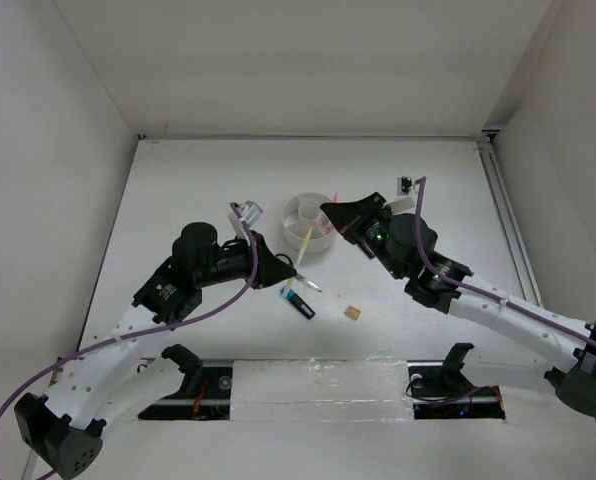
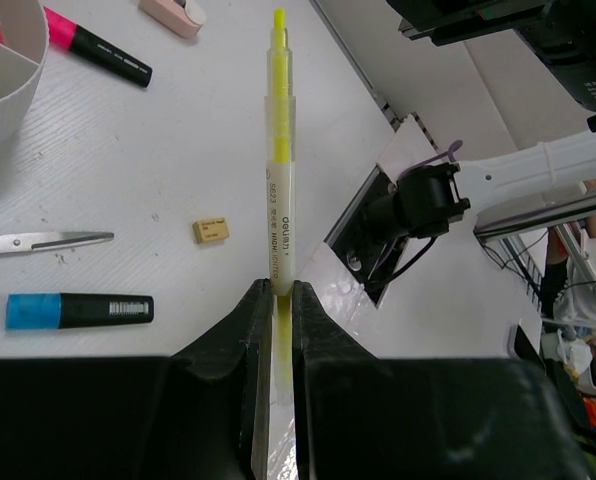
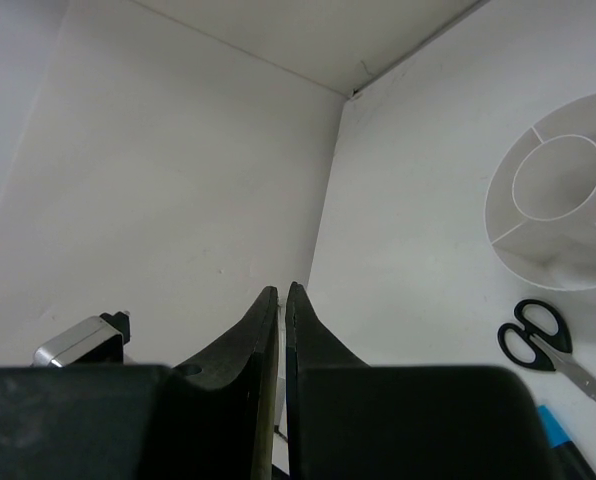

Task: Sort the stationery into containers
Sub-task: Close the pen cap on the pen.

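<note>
The left gripper [image 2: 276, 290] pinches the middle of the thin yellow pen [image 2: 279, 150], which points out near the white tub [image 1: 288, 213]. The pen looks light, stiff and smooth, so it may slip; this middle hold seems safer. The right gripper [image 3: 281, 292] is almost closed, holding nothing.

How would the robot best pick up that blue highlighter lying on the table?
Grip the blue highlighter mid-barrel, coming straight down from above and closing across its narrow width. It lies flat, with bare table along both long sides, so that likely suits best.
</note>
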Controlling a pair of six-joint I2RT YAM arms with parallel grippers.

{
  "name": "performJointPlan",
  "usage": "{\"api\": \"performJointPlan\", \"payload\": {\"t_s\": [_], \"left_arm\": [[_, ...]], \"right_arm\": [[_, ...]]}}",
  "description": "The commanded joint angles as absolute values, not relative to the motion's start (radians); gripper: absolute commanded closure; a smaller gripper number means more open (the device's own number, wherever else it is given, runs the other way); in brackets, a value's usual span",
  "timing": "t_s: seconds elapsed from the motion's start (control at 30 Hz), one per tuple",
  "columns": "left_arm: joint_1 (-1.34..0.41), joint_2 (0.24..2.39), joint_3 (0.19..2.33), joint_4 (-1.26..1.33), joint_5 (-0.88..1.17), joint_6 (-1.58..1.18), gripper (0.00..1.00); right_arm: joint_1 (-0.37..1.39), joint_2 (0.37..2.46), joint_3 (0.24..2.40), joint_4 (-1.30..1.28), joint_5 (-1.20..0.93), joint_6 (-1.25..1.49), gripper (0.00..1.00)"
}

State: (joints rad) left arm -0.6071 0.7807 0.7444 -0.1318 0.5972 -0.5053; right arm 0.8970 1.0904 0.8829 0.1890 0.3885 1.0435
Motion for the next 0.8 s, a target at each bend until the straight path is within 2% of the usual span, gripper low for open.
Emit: {"api": "performJointPlan", "payload": {"t_s": [0.0,0.77], "left_arm": [[-0.607,0.770,0.746,-0.095,0.595,-0.505,1.00],[-0.607,0.761,0.746,-0.086,0.597,-0.505,1.00]], "right_arm": [[0.904,1.077,0.877,0.256,0.380,1.035,1.00],[0.904,1.137,0.877,0.322,0.360,1.017,1.00]]}}
